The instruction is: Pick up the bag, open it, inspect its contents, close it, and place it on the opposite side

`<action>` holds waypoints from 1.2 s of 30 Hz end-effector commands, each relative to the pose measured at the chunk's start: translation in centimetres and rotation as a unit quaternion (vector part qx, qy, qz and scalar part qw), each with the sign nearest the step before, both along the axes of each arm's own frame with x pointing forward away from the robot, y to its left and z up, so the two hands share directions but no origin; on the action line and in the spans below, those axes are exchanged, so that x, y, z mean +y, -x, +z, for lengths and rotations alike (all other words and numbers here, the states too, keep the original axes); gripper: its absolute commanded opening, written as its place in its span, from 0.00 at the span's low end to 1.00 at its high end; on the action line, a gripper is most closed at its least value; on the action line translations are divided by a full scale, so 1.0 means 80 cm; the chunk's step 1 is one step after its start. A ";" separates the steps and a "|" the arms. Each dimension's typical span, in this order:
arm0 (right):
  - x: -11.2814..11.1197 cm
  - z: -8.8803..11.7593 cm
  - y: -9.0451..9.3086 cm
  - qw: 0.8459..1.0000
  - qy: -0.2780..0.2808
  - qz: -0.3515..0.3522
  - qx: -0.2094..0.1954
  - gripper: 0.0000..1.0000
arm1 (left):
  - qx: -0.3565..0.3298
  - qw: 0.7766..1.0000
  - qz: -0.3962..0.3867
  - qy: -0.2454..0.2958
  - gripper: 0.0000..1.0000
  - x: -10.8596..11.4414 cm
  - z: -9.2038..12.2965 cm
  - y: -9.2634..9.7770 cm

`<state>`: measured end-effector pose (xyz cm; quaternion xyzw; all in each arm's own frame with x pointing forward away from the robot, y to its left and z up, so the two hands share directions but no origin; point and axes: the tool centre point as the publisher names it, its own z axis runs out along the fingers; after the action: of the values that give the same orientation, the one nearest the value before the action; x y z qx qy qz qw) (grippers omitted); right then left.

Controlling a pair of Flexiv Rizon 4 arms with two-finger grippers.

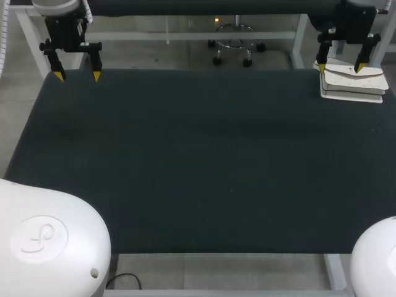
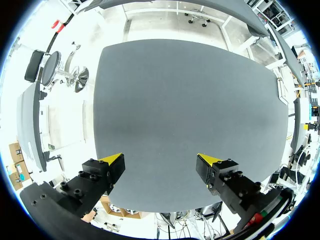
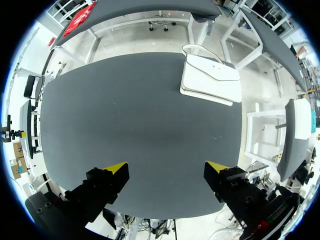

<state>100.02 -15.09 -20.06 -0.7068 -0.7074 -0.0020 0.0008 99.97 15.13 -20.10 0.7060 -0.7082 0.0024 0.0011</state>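
White bag [image 1: 352,83] laid flat on the table [image 1: 198,161], ahead of the right fingers [image 1: 322,67]; these and the left fingers [image 1: 59,75] are spread apart, empty. Bag judged light, fairly stiff, best taken by its handle [image 3: 200,46]

White arms [image 1: 49,241] — black fingers [image 1: 55,60] (yellow tips [image 1: 59,76]).

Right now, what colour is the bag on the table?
The bag is white, seen best in the right wrist view.

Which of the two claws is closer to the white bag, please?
The right claw, by the bag's far corner; the left claw hangs at the opposite far corner.
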 end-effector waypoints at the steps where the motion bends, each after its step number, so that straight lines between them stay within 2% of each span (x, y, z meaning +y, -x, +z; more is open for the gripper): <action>1: 0.001 0.001 0.000 1.000 0.001 0.000 0.001 1.00 | 0.000 1.000 0.001 -0.001 1.00 -0.001 0.001 0.000; 16: 0.001 0.001 0.000 1.000 0.001 0.000 0.001 1.00 | 0.000 1.000 0.001 -0.001 1.00 -0.001 0.001 0.000; 22: -0.005 0.000 -0.005 1.000 -0.002 0.005 0.002 1.00 | -0.039 0.996 -0.080 0.024 1.00 -0.011 0.001 0.007; 27: -0.024 -0.004 -0.013 1.000 -0.022 0.001 0.008 1.00 | -0.071 0.982 -0.165 0.055 1.00 -0.016 -0.005 0.014; 32: -0.052 -0.010 -0.022 0.999 -0.048 -0.012 0.013 1.00 | -0.098 0.957 -0.259 0.083 1.00 -0.023 -0.015 0.020; 36: -0.081 -0.016 -0.030 0.997 -0.076 -0.031 0.013 1.00 | -0.122 0.927 -0.341 0.095 1.00 -0.032 -0.024 0.023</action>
<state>101.81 -20.10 -21.01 -0.7268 -0.6857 -0.0222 0.0326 98.67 12.52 -21.29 0.4896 -0.8666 0.0959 0.0107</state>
